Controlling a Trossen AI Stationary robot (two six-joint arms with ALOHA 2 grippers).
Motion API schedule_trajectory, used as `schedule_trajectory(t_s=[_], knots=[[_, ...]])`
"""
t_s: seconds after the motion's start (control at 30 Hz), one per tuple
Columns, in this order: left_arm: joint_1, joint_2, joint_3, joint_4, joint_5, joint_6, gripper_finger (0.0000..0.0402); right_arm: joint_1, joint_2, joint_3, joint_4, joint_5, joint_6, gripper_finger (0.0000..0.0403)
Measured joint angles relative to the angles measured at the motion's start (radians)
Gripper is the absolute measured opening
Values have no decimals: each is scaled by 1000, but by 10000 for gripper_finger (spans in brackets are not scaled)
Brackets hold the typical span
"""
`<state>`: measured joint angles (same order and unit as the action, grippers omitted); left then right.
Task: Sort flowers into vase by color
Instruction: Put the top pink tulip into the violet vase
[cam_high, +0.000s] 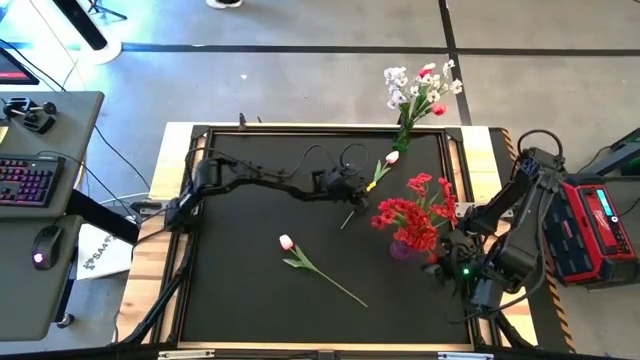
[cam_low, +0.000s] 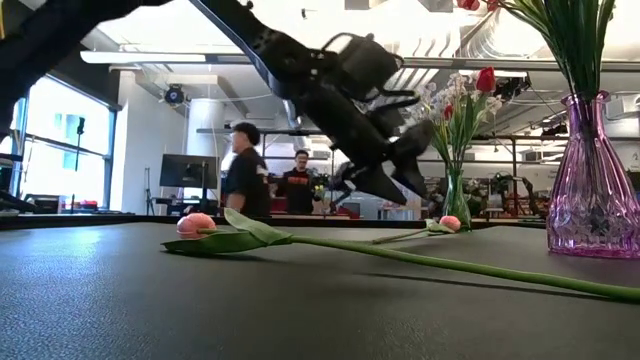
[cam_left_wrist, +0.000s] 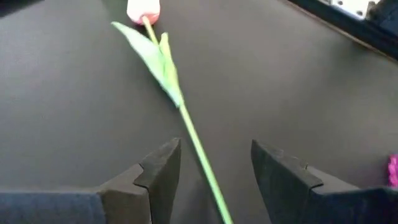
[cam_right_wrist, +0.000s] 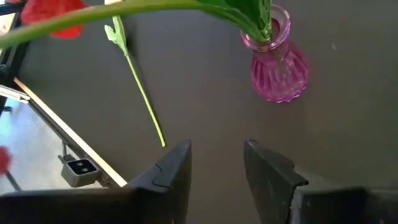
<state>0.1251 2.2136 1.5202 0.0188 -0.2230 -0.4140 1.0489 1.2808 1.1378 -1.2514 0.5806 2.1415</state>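
A pink tulip (cam_high: 391, 157) lies on the black mat, and its stem (cam_left_wrist: 199, 155) runs between the open fingers of my left gripper (cam_left_wrist: 214, 149). That gripper (cam_high: 356, 198) hovers above the stem without touching it. A second pink tulip (cam_high: 287, 242) lies nearer the front. A purple glass vase (cam_high: 404, 248) holds red blossoms (cam_high: 412, 215). A green vase (cam_high: 404, 133) at the far edge holds white-lavender sprigs and a red tulip (cam_high: 437, 108). My right gripper (cam_high: 438, 265) is open and empty beside the purple vase (cam_right_wrist: 277, 62).
The mat's raised frame (cam_high: 470, 190) borders the work area. The second tulip's long stem (cam_high: 335, 288) runs toward the front right. People stand in the room behind the table (cam_low: 245, 170). A desk with a keyboard (cam_high: 30, 180) stands off the table's left.
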Motion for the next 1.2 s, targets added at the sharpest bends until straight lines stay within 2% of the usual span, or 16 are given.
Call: schedule_trajectory(t_s=[0.2,0.43,0.57,0.77,0.8,1.1,1.2], knots=[[13,99,77,0,24,-9,186,-2,0,0,23,-3,5,133],[11,145,93,-24,26,-11,181,-6,0,0,29,-16,6,132],[12,147,97,-68,18,-11,142,-21,0,0,29,-35,6,132],[14,141,95,-97,6,-13,21,-42,0,0,47,-35,7,132],[14,141,94,-96,6,-15,11,-43,0,0,56,-34,8,132],[11,89,90,-160,95,-31,3,14,-14,0,182,-32,1,133],[2,45,88,-193,94,-31,2,45,-19,0,212,-12,5,133]])
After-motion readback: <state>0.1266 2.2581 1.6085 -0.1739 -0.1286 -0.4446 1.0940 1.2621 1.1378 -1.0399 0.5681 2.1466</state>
